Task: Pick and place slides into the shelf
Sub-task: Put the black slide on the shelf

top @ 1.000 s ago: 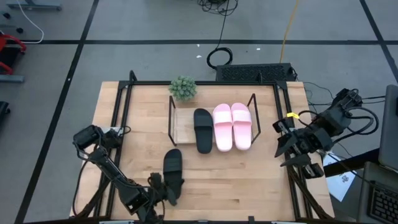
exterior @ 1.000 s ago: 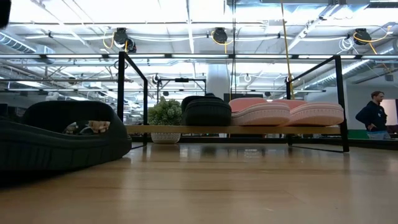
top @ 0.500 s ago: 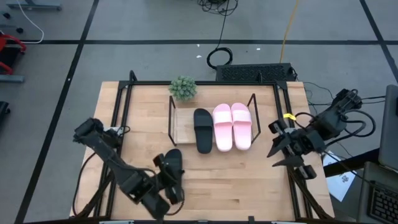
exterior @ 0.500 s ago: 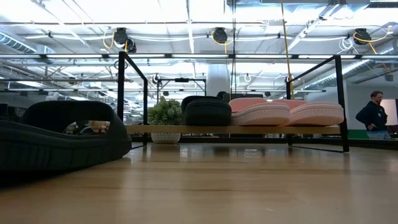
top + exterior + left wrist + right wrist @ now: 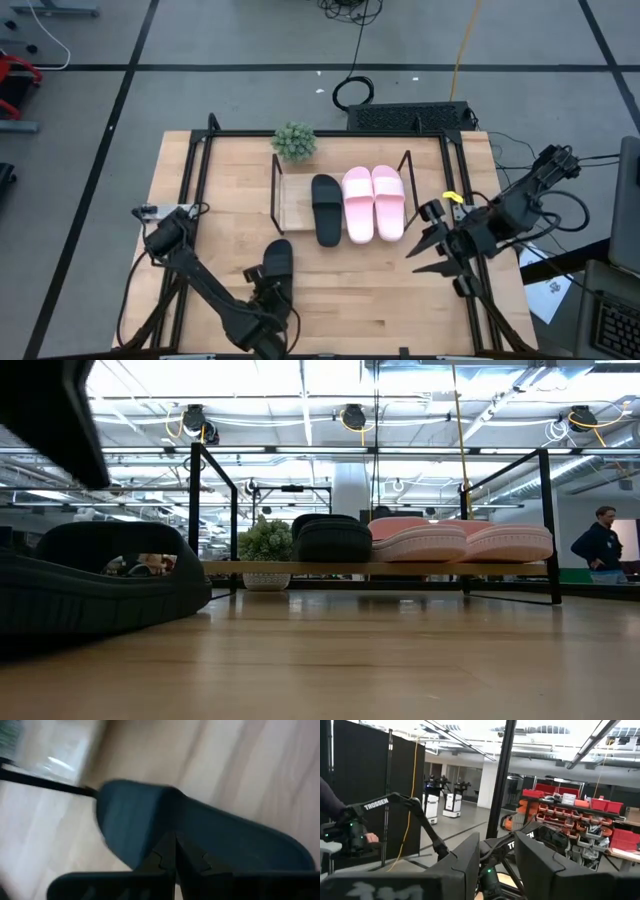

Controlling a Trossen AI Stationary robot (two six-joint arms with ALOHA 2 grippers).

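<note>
A black slide (image 5: 278,262) lies flat on its sole on the table, near the front left; in the low view the black slide (image 5: 90,585) fills the left side. My left gripper (image 5: 272,293) is shut and slants down over the slide's near end (image 5: 210,840). On the shelf (image 5: 288,203) rest a second black slide (image 5: 326,207) and two pink slides (image 5: 373,203). My right gripper (image 5: 425,252) hangs open above the table's right side with nothing between its fingers (image 5: 465,855). My left gripper's shut fingertips (image 5: 175,845) stand over the black slide's upper side, slanting down from the table's near side. Whether they touch it I cannot tell, as the view is blurred. The slide lies flat on the table.
A small potted plant (image 5: 294,141) stands behind the shelf's left end. The black table frame (image 5: 200,180) runs along the left and right edges. Bare wood (image 5: 390,290) lies between the shelf and the near edge. A person (image 5: 600,540) stands far off in the room.
My left arm has swung and its wrist has rolled, the shut gripper staying by the black slide's near end. My right gripper has drifted toward the table's middle and a little down, still open. The black slide lies where it was.
</note>
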